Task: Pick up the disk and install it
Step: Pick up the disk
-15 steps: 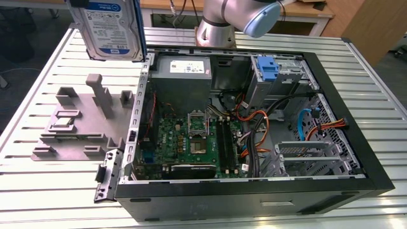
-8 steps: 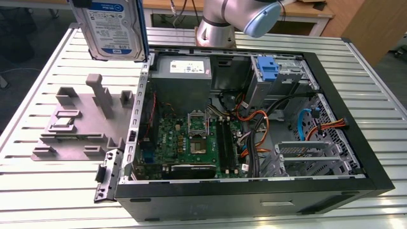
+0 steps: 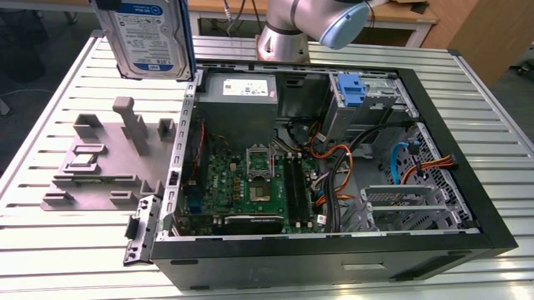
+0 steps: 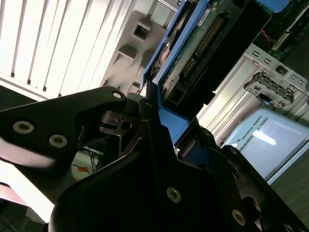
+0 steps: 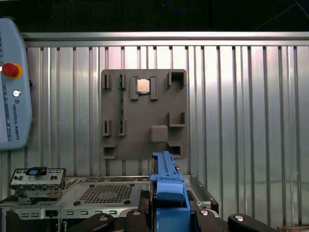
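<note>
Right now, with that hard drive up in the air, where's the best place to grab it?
By the narrow end of its blue carrier, coming end-on, as the pincer does here. The hard drive is a thin flat slab, so the jaws close across its thickness on the plastic frame, which seems to spare the labelled face and circuit-board side.

I see a ribbed metal counter (image 3: 75, 262), brightly lit; behind it stands a wooden desk (image 3: 209, 6), and at the exterior view's right a wooden cabinet (image 3: 492, 31) on grey floor (image 3: 519, 103).
</note>
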`<action>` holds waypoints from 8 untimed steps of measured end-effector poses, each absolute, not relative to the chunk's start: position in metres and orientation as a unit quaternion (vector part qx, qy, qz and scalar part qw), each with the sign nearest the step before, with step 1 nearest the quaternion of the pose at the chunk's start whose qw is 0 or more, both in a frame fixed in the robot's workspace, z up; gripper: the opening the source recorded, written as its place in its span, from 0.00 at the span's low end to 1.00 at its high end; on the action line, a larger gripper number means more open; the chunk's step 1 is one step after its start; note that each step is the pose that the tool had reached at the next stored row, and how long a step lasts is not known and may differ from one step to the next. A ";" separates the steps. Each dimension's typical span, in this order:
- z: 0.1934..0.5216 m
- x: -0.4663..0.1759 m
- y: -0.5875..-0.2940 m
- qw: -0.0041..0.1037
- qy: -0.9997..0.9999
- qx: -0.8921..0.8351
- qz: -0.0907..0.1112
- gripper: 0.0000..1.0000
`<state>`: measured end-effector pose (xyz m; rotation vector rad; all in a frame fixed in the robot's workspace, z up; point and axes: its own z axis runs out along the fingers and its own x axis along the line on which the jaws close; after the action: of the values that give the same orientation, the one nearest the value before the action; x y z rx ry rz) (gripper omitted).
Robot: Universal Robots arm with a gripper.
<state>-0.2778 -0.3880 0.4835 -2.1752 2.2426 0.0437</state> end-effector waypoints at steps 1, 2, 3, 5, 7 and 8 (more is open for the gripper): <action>0.483 -0.277 -0.388 0.009 0.718 -0.696 0.014 0.36; 0.483 -0.276 -0.388 0.009 0.718 -0.696 0.014 0.36; 0.483 -0.275 -0.388 0.009 0.718 -0.696 0.014 0.36; 0.483 -0.272 -0.388 0.009 0.718 -0.696 0.014 0.36; 0.483 -0.269 -0.388 0.009 0.718 -0.696 0.014 0.36; 0.483 -0.268 -0.388 0.009 0.718 -0.696 0.014 0.36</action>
<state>-0.2682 -0.3880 0.4834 -2.1750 2.2428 0.0437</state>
